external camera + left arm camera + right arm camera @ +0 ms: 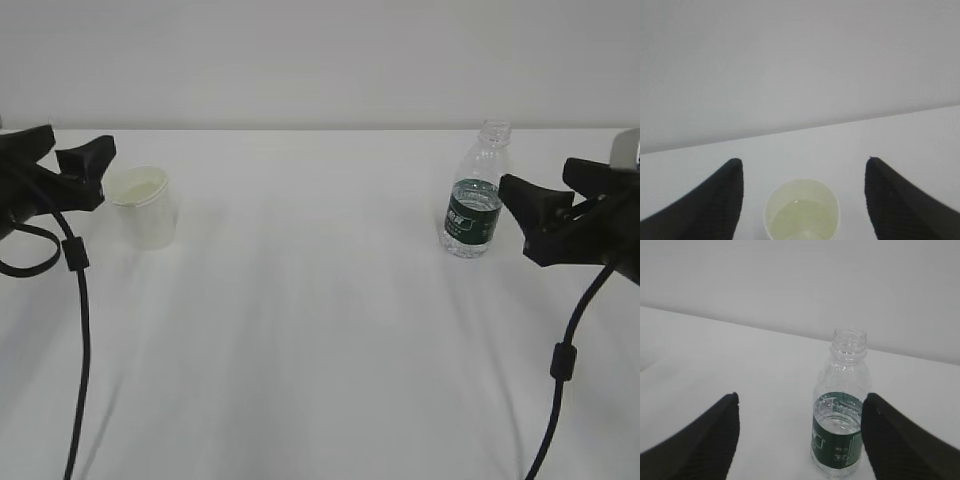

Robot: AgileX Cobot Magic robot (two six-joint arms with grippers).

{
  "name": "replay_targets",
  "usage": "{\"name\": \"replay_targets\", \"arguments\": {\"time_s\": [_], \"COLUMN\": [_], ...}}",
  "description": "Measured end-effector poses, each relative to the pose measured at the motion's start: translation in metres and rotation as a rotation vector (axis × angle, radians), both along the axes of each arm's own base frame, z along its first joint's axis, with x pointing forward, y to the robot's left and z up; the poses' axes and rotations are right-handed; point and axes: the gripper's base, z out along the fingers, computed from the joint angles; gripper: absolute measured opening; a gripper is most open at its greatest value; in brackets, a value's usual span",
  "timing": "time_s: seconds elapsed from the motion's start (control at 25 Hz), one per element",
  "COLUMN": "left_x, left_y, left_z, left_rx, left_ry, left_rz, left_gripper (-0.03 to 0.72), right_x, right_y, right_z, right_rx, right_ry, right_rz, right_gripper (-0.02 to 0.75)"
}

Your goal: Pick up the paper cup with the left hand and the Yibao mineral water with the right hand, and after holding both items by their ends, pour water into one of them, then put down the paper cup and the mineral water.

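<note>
Jaws spread beside upright paper cup (146,207) and Yibao mineral water (475,196).

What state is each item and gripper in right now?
paper cup: upright on the table, ungrasped, some liquid inside.
Yibao mineral water: upright, uncapped, partly filled, ungrasped.
left gripper: open, fingers just short of the cup, not touching.
right gripper: open, bottle beyond its fingertips, not touching.

The paper cup (801,210) loses its lower wall below the left wrist view's bottom edge. The Yibao mineral water (840,410) keeps its base in view. White print on its label is too small to read.
</note>
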Motion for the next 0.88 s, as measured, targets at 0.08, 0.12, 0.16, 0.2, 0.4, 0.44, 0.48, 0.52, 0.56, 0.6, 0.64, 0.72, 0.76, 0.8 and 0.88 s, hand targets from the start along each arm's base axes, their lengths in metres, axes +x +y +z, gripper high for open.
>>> {"name": "replay_targets", "arguments": {"time_s": [0.08,0.12,0.16,0.2,0.4,0.44,0.48,0.52,0.56,0.6,0.64,0.72,0.76,0.8,0.88], "left_x": [-0.003,-0.005,-0.008,-0.01,-0.024,-0.027,-0.03,-0.033,-0.036,-0.039,-0.043,-0.05,-0.054,-0.058,-0.066], "left_y": [0.001,0.001,0.001,0.002,0.005,0.005,0.006,0.006,0.007,0.007,0.008,0.009,0.01,0.011,0.012], "left_z": [0.013,0.02,0.028,0.034,0.066,0.071,0.076,0.08,0.085,0.089,0.094,0.102,0.108,0.113,0.121], "left_rx": [0.008,0.011,0.016,0.02,0.038,0.043,0.046,0.05,0.051,0.053,0.055,0.058,0.059,0.06,0.066], "left_ry": [-0.011,-0.024,-0.032,-0.039,-0.068,-0.071,-0.074,-0.071,-0.076,-0.077,-0.082,-0.087,-0.099,-0.104,-0.108], "left_rz": [0.001,0.002,0.003,0.005,0.011,0.011,0.011,0.012,0.014,0.016,0.017,0.02,0.022,0.023,0.028], "left_gripper": [0.543,0.543,0.543,0.541,0.537,0.537,0.536,0.536,0.536,0.535,0.533,0.533,0.532,0.532,0.532], "right_x": [-0.002,-0.003,-0.004,-0.006,-0.015,-0.017,-0.02,-0.022,-0.024,-0.026,-0.029,-0.035,-0.038,-0.041,-0.047], "right_y": [-0.001,-0.001,-0.001,-0.002,-0.005,-0.006,-0.007,-0.007,-0.008,-0.008,-0.009,-0.011,-0.012,-0.012,-0.014], "right_z": [0.005,0.007,0.011,0.014,0.032,0.035,0.039,0.043,0.046,0.049,0.052,0.059,0.063,0.065,0.071], "right_rx": [-0.002,-0.004,-0.005,-0.005,-0.001,-0.003,-0.003,-0.003,-0.005,-0.006,-0.009,-0.016,-0.017,-0.019,-0.024], "right_ry": [-0.01,-0.011,-0.016,-0.021,-0.05,-0.053,-0.063,-0.07,-0.075,-0.078,-0.078,-0.08,-0.086,-0.09,-0.091], "right_rz": [-0.002,-0.003,-0.005,-0.008,-0.031,-0.033,-0.035,-0.037,-0.039,-0.041,-0.044,-0.051,-0.054,-0.057,-0.064], "right_gripper": [0.575,0.575,0.575,0.574,0.574,0.574,0.574,0.574,0.574,0.574,0.574,0.574,0.574,0.574,0.574]}}
